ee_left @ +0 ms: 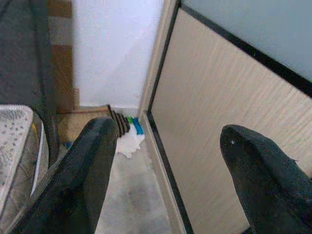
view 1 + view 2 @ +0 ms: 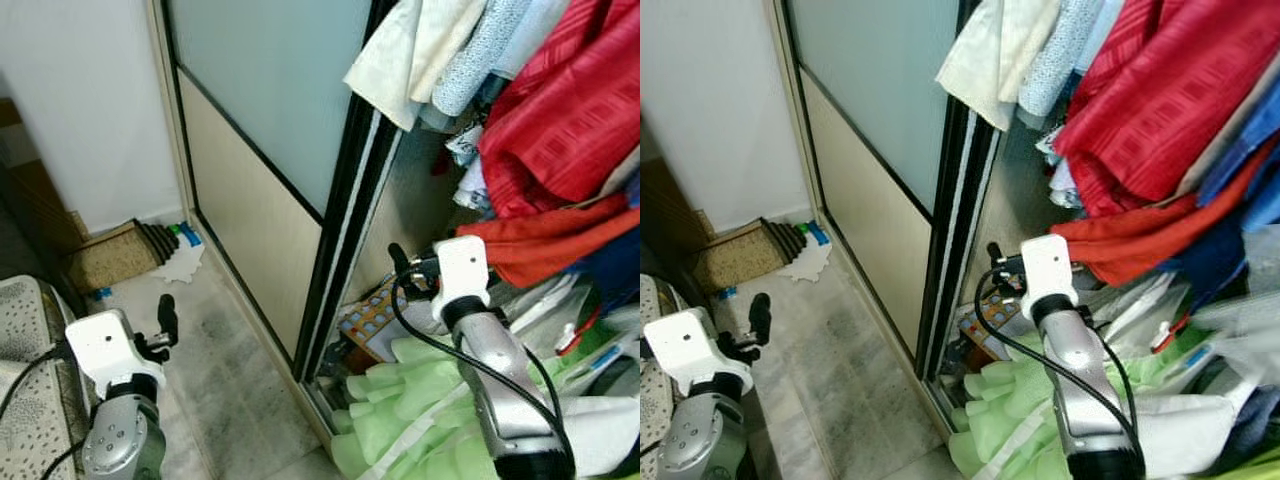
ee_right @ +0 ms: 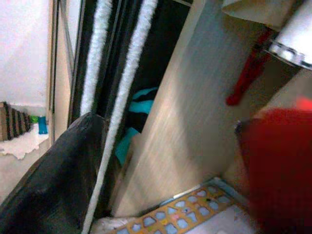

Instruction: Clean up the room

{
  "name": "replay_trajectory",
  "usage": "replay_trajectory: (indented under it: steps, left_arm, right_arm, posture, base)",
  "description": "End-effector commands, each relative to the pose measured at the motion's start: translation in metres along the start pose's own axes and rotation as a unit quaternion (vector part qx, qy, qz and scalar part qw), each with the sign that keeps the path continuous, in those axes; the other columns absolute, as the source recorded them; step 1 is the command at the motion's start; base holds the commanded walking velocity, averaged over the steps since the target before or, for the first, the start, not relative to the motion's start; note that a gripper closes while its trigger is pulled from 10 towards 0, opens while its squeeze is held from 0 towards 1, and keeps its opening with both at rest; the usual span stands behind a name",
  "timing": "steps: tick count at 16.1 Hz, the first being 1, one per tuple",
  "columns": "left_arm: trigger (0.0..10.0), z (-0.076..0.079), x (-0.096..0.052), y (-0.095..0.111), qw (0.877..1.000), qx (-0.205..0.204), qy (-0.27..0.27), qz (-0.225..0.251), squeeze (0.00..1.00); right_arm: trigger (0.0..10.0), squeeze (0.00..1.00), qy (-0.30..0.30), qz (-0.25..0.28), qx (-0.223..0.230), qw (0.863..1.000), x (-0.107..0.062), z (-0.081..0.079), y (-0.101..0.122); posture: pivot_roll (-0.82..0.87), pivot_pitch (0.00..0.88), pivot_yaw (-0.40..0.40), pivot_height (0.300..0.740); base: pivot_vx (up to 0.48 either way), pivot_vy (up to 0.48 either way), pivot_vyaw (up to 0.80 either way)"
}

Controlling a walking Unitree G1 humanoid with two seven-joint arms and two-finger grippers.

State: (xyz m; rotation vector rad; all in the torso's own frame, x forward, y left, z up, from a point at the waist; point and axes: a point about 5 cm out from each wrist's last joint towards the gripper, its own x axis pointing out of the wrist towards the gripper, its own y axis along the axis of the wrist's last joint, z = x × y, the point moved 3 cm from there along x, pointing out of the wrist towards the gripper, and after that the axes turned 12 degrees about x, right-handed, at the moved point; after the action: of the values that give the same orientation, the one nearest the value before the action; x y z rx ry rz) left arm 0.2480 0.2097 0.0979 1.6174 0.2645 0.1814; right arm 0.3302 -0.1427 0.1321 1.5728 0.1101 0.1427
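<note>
Head views: bright, even daylight, soft shadows, mild blur overall. White wall (image 2: 90,110) at 10 o'clock is near blown out; frosted door panel (image 2: 270,90) at 12 shows flat diffuse sheen. Wardrobe interior (image 2: 420,200) is dimmer. Red cloth (image 2: 1180,110) at 2 o'clock is saturated. Left wrist view: fingers (image 1: 83,180) soft, out of focus. Right wrist view: motion-smeared, red blob (image 3: 280,170) at 4 o'clock unfocused.

Left gripper (image 1: 165,170) fingers apart, right gripper (image 2: 400,262) unclear
</note>
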Motion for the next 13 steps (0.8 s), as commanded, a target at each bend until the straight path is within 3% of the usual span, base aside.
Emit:
replay_trajectory:
  steps: [1,3,6,9,13]
  left_arm:
    - [10.0,0.0,0.002,0.003,1.0,0.006,0.003,0.008,0.0]
    - [10.0,0.001,0.005,0.006,1.0,0.013,-0.003,0.012,0.0]
    - [10.0,0.009,0.004,0.002,0.999,0.023,-0.029,0.005,0.0]
    - [10.0,0.012,0.0,-0.003,0.998,0.029,-0.054,-0.01,0.0]
    - [10.0,0.008,0.001,-0.006,0.997,0.033,-0.062,-0.019,0.0]
  right_arm:
    - [10.0,0.0,-0.006,0.007,0.0,1.0,0.002,0.003,0.003]
    - [10.0,0.0,-0.019,0.013,-0.002,1.0,0.003,0.007,0.006]
    - [10.0,0.0,-0.057,0.014,-0.008,0.998,-0.01,0.021,0.003]
    - [10.0,0.0,-0.094,0.002,-0.003,0.996,-0.03,0.031,-0.008]
    - [10.0,0.0,-0.104,-0.003,-0.005,0.995,-0.038,0.033,-0.011]
  posture:
    - [0.06,0.0,-0.119,0.74]
    - [0.05,0.0,-0.096,0.74]
    - [0.02,0.005,-0.057,0.74]
    - [0.0,0.015,-0.002,0.74]
    - [-0.01,0.021,-0.003,0.74]
  base:
    - [0.0,0.0,0.0]
    - [0.0,0.0,0.0]
    - [0.0,0.0,0.31]
    - [0.0,0.0,0.8]
    - [0.0,0.0,0.8]
